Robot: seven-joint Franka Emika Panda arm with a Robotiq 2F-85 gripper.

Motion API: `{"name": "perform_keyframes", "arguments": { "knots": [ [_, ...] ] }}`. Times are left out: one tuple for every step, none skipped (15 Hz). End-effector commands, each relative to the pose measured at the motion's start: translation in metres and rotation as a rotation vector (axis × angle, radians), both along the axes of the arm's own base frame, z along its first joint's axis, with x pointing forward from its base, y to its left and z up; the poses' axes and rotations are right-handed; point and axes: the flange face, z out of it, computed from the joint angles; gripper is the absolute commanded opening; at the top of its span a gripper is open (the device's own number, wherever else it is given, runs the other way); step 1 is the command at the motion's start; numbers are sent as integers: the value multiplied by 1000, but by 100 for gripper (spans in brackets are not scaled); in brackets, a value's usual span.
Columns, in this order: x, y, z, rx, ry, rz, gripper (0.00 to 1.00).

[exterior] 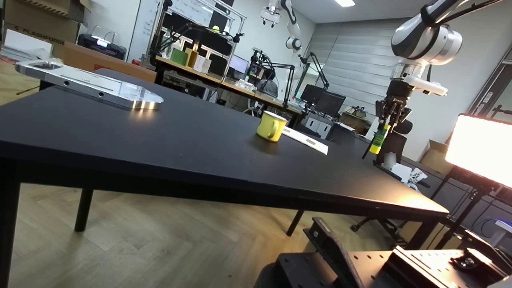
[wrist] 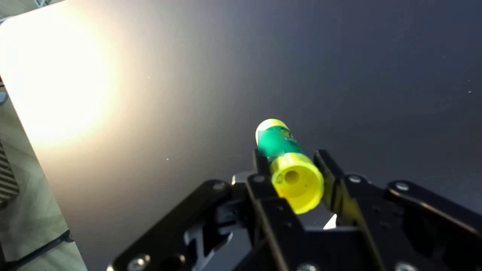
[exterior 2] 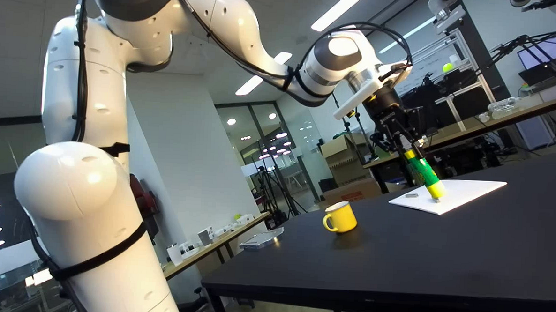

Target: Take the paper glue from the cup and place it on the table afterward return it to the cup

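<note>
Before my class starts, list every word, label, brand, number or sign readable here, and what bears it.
"FLASHFORGE": printed on the large cardboard box.
Glue stick: print too blurred to read.
Whiteboard: handwriting too small to read.
Low cardboard box: red mark too blurred to read.

Black table (exterior: 200,148), cup (exterior: 265,127), white sheet (exterior 2: 460,194), shiny slab (exterior: 92,82)

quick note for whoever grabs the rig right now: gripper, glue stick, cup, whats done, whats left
Gripper: shut on the glue stick, holding it in the air over the table.
Cup: upright on the table, apart from the glue stick.
Done: the glue stick is out of the cup.
Left: it must end up back in the cup. Whether it has already been set on the table, these pictures can't tell; if not, set it down first.
</note>
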Motion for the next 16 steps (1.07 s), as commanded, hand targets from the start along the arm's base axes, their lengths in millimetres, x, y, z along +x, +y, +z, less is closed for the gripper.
{"name": "perform_keyframes", "arguments": {
  "knots": [
    [-14, -21, -21, 39, -50, -70, 9],
    [-17, -26, -27, 51, -59, -86, 9],
    [-20, -33, -33, 57, -65, -99, 9],
    [-23, -38, -37, 65, -70, -110, 9],
    [-25, -43, -42, 68, -75, -117, 9],
    [-27, -48, -45, 72, -79, -123, 9],
    [-29, -52, -48, 71, -81, -128, 9],
    [-31, -57, -52, 80, -84, -131, 9],
    [-33, -61, -55, 82, -85, -135, 9],
    [-35, -65, -58, 87, -85, -140, 9],
    [-37, -69, -62, 89, -88, -146, 9],
    [-39, -73, -65, 91, -88, -153, 9],
    [-42, -77, -68, 95, -90, -160, 9],
    [-44, -80, -72, 95, -86, -167, 9],
    [-46, -84, -75, 101, -84, -176, 9],
    [-48, -87, -78, 104, -81, -183, 9]
  ]
}}
